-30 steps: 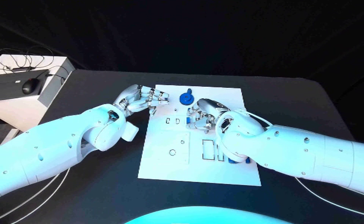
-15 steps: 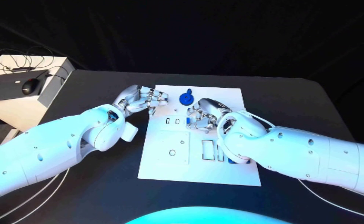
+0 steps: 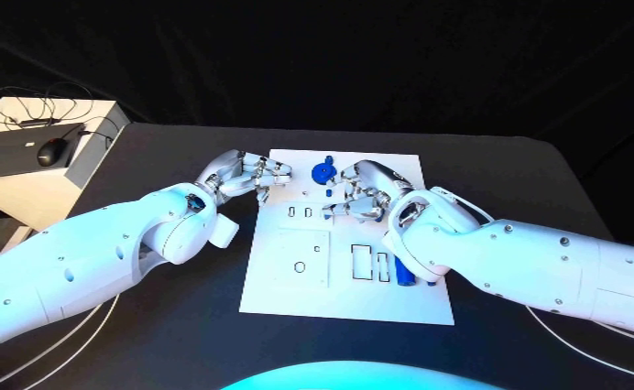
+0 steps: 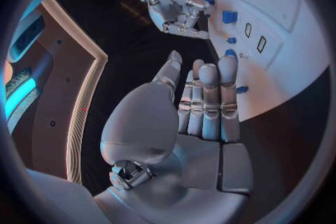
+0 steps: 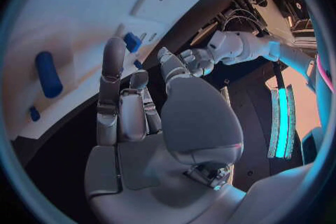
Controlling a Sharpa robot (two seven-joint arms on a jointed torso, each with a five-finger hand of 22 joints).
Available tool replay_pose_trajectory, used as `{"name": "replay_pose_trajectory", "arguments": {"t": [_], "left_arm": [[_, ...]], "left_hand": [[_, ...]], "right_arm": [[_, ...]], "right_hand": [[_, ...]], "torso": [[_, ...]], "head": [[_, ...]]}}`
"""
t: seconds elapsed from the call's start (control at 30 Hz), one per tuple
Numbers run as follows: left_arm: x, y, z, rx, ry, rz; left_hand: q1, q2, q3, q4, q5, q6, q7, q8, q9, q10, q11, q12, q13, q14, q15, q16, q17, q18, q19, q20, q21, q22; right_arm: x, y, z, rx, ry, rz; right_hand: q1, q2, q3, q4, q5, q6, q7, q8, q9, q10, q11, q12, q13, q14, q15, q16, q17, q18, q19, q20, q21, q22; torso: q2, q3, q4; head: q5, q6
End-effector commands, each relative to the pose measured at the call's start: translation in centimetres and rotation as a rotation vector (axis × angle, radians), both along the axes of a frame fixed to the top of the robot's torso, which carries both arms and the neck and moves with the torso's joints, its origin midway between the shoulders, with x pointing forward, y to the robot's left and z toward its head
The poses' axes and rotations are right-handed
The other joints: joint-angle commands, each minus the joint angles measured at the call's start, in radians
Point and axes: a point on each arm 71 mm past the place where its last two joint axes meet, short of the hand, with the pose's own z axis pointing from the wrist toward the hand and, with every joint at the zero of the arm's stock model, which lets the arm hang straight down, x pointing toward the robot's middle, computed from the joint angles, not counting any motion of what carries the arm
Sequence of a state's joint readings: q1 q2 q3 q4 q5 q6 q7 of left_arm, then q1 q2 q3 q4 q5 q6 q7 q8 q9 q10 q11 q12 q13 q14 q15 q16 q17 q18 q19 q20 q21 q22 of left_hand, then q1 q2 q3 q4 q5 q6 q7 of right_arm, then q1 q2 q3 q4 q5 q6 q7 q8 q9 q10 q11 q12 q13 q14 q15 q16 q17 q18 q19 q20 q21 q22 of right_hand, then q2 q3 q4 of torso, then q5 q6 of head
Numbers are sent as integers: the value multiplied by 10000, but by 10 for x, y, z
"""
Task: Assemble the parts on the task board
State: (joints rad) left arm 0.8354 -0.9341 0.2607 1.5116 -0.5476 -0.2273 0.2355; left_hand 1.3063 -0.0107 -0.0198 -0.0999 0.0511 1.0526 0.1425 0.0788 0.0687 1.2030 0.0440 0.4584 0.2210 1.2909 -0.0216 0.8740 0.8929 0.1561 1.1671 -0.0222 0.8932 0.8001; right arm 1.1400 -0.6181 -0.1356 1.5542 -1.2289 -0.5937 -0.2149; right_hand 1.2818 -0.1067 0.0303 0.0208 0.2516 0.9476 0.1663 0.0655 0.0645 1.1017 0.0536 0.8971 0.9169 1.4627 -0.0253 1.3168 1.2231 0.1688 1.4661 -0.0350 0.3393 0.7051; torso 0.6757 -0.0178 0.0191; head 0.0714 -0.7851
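Board [image 3: 346, 273], white, lies mid-worktop [image 3: 529, 179] with blue parts on it, a round one [image 3: 323, 171] near its far edge. Left robot hand [image 3: 245, 174] empty, fingers loosely together; right robot hand [image 3: 362, 194] empty too, beside a small blue part [image 5: 132, 42].

Task board [image 3: 298, 294]: centre of the frame, flat on the table [image 3: 529, 170]. Left hand [image 3: 245, 173]: over the board's upper left corner. Right hand [image 3: 359, 196]: over the board's upper middle, just right of the left hand. Round part [image 3: 323, 171]: on the board near its top edge, between the two hands. Elongated part [image 3: 403, 272]: on the board's lower right area, beside the right arm. Box [image 3: 63, 166]: at the frame's left edge, off the table's left side, with a mouse [image 3: 51, 150] on top.
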Motion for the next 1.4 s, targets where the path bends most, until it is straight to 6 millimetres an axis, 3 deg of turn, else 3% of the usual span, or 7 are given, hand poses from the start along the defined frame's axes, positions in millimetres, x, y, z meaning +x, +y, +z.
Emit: {"name": "replay_pose_trajectory", "arguments": {"t": [0.03,0.43,0.93,1.03,1.2,1.33,1.4], "left_arm": [[-1,0,-6,453,704,-100],[6,2,-6,2279,2403,-475],[31,-27,38,4384,3186,-2078],[39,-36,46,5033,2982,-2030],[47,-49,50,5944,2691,-1520],[55,-63,53,6706,2666,-972],[58,-70,54,7022,2736,-955]], "left_hand": [[-471,-21,-99,333,-9,-36,17,38,15,278,-71,401,273,108,-51,15,23,256,-31,0,-34,11],[-1395,472,-118,1395,-11,-210,-317,1380,326,-36,-436,4226,4067,1365,-389,2742,2401,-141,1694,-380,2658,2715],[-51,1266,-13,870,-18,-1592,-6,359,-26,-705,283,-2473,-639,959,66,-2679,-1397,1027,2463,165,-2426,-2260],[-493,965,-487,1116,-5,-1331,-185,443,0,76,35,-2281,-675,1409,-99,-2265,-1068,250,3308,55,660,870],[-1630,304,-1266,1681,60,63,-367,1242,264,1463,-205,-561,331,1224,-242,-569,327,128,2458,33,650,897],[-1969,271,-1275,1889,24,530,-1010,2493,1606,-1105,-600,5374,5748,1421,-656,3468,3623,-337,2318,-648,3138,3420],[-2105,550,-1114,2013,-13,675,-969,2537,1801,-322,-740,5641,6135,1569,-608,3492,3567,-423,2458,-593,3477,3838]], "right_arm": [[7,-8,20,2221,-679,57],[34,-61,58,4756,-365,2],[68,-150,70,6814,684,-1650],[72,-163,70,6946,679,-1854],[76,-174,70,6855,484,-2002],[79,-180,70,6571,224,-2219],[80,-182,70,6355,56,-2356]], "right_hand": [[-45,296,-104,-224,29,65,-1,34,13,-109,-34,5,-16,-31,50,-77,-51,138,381,50,-75,-25],[40,1139,-492,-1118,247,105,-22,32,13,-261,-59,-477,-547,-418,-96,-2193,-2026,-232,188,-30,-1084,-700],[633,1676,449,-1956,-367,157,176,-20,-11,732,390,-7454,-7364,-1992,627,-11353,-7311,-1413,-3679,779,-2807,-4410],[468,1615,1014,-2165,-358,102,227,-38,-22,835,709,-8415,-8637,-3219,1272,-12570,-9007,-1663,-5655,1512,-2757,-5336],[19,1270,1257,-2119,-274,-263,317,-68,-40,259,860,-8358,-8597,-3260,1506,-12575,-11275,-1478,-6582,1804,-2760,-6199],[-53,1133,1126,-1995,-255,16,297,-48,-21,516,747,-8362,-8585,-1956,1111,-12341,-11474,-1175,-4953,1545,-2363,-6265],[-144,1048,1039,-1924,-85,495,187,0,8,964,570,-8352,-8578,-1309,881,-12230,-11339,-1078,-4393,1321,-2151,-6245]], "torso": [[-10,2,-5],[-73,86,-1],[-262,257,-15],[-317,286,-2],[-380,311,4],[-421,315,-2],[-439,322,-3]], "head": [[-47,49],[-109,191],[-236,131],[-255,93],[-293,31],[-368,-29],[-387,-68]]}}
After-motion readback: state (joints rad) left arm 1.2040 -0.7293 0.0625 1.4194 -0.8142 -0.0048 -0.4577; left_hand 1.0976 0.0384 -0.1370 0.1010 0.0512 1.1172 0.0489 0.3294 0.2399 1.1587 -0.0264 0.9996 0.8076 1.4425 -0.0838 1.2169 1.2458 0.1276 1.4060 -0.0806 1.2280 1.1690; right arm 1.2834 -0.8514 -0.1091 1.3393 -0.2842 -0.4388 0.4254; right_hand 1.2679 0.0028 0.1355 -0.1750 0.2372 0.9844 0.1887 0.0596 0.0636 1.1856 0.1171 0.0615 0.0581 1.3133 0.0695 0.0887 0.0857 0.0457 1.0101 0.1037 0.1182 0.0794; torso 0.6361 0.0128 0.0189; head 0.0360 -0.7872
